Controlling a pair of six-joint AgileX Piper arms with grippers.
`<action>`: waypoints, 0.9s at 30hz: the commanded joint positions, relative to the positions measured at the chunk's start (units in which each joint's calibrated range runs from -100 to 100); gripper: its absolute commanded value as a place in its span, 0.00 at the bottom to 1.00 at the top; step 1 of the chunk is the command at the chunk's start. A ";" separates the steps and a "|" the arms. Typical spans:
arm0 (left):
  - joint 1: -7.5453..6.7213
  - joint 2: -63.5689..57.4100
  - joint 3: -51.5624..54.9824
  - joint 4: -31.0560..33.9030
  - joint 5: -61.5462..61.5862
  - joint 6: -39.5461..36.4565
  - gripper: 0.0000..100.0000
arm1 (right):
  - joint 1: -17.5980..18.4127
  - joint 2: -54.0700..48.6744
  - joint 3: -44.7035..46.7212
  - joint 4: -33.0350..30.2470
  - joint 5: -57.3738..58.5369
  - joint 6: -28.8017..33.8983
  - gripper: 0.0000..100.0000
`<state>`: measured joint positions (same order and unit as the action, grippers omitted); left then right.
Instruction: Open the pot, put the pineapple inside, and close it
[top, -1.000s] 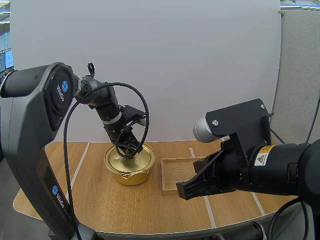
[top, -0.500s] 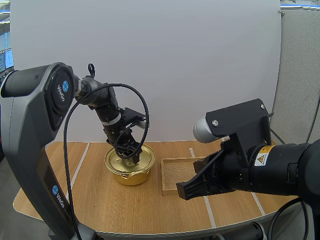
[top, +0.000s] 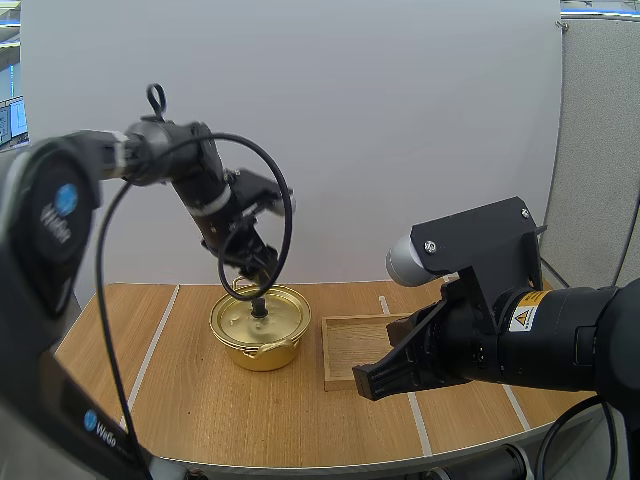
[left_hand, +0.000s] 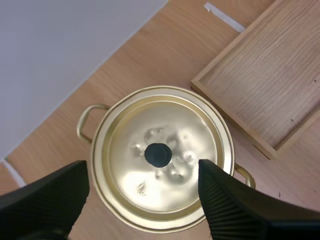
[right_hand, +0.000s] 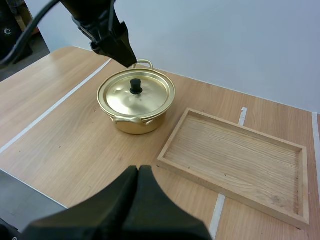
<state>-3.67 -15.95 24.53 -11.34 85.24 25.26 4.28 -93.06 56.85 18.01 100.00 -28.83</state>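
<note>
Where the pot (top: 260, 335) stands: on the table (top: 180, 400), lid (left_hand: 135, 185) on, just beside the wooden tray (top: 355, 350).
Left gripper (top: 256, 282): fingers spread, empty, above the knob (left_hand: 158, 155) (not touching).
Right gripper (right_hand: 138, 175): fingers pressed together, empty, near the tray.

Pot (top: 262, 352): gold metal, round, shallow, with two loop handles (left_hand: 84, 121). It stands upright, lower left of centre in the high view. Lid (top: 280, 322): gold, slightly dented, seated flat and centred on the rim, closed. Black knob (top: 259, 308) is upright at its middle.
</note>
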 joint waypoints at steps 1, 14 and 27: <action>-0.17 -6.08 -0.40 0.91 2.84 -1.25 1.00 | -0.24 -0.51 0.17 0.15 0.00 -0.58 0.00; -0.17 -30.51 -0.40 1.52 12.41 -4.71 1.00 | -0.24 -0.51 0.17 0.15 0.00 -0.58 0.00; -0.17 -43.49 0.05 1.52 14.76 -8.61 1.00 | -0.24 -0.51 0.17 0.15 0.00 -0.58 0.00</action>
<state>-3.67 -56.63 24.48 -9.99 99.30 18.34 4.28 -93.06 56.85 18.01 100.00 -28.83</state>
